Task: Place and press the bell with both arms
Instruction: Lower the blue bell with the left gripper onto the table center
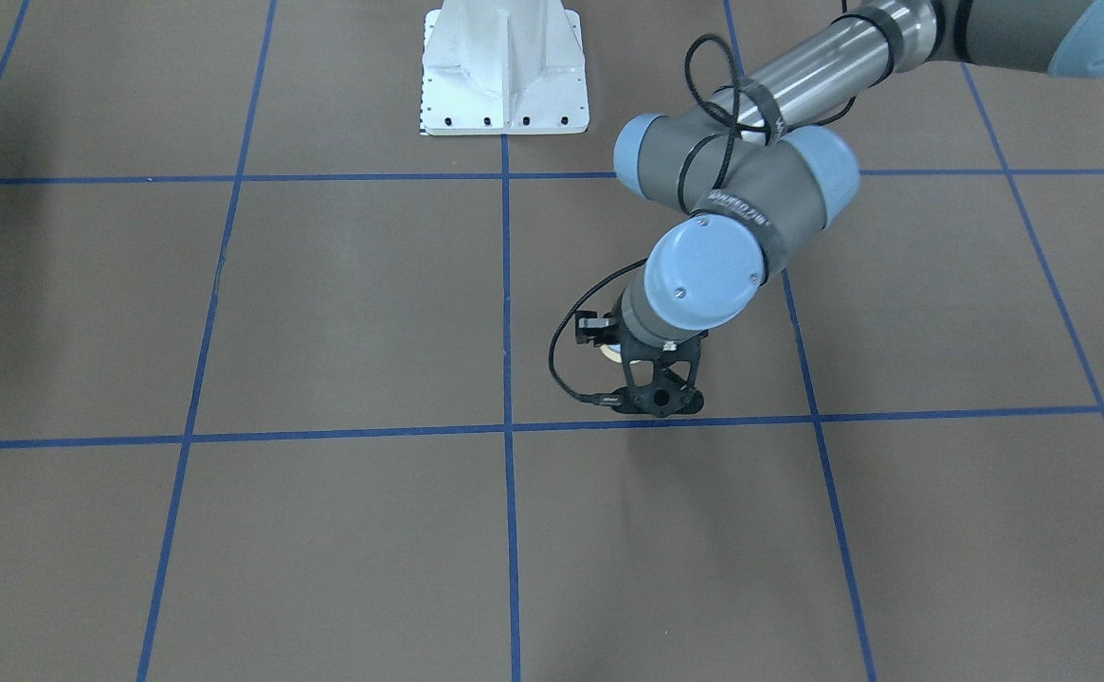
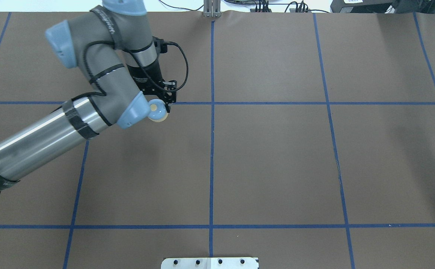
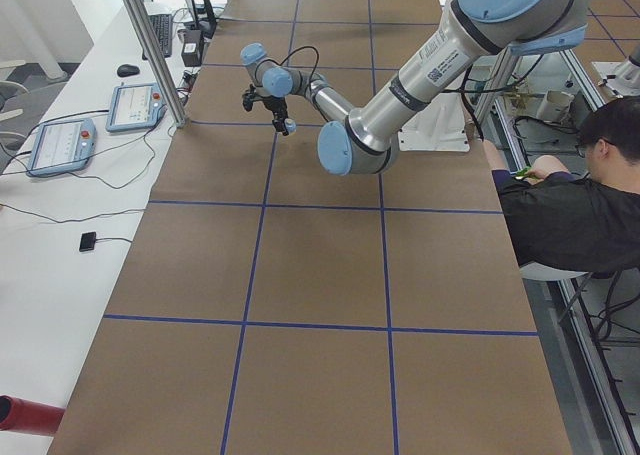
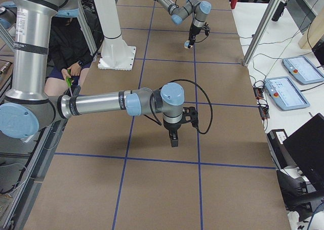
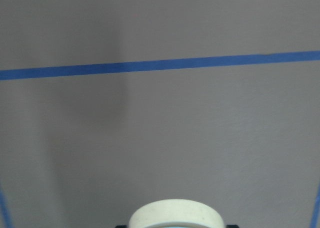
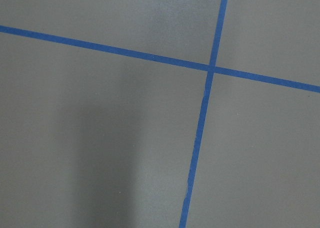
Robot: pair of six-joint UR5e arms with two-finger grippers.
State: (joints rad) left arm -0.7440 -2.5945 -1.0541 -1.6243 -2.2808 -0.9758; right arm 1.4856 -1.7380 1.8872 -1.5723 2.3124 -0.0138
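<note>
The light-blue bell with its cream button is held in my left gripper, which is shut on it, above a blue tape line left of the table's middle. In the front-facing view only a cream sliver of the bell shows behind the left gripper. The left wrist view shows the bell's cream rim at its bottom edge over bare paper. The bell hangs a little above the table. My right gripper hovers low over the table's other half; I cannot tell whether it is open or shut.
The brown paper table top carries a grid of blue tape lines. The white bolted pedestal stands at the robot's edge. A seated person is beside it. Teach pendants lie on the side bench.
</note>
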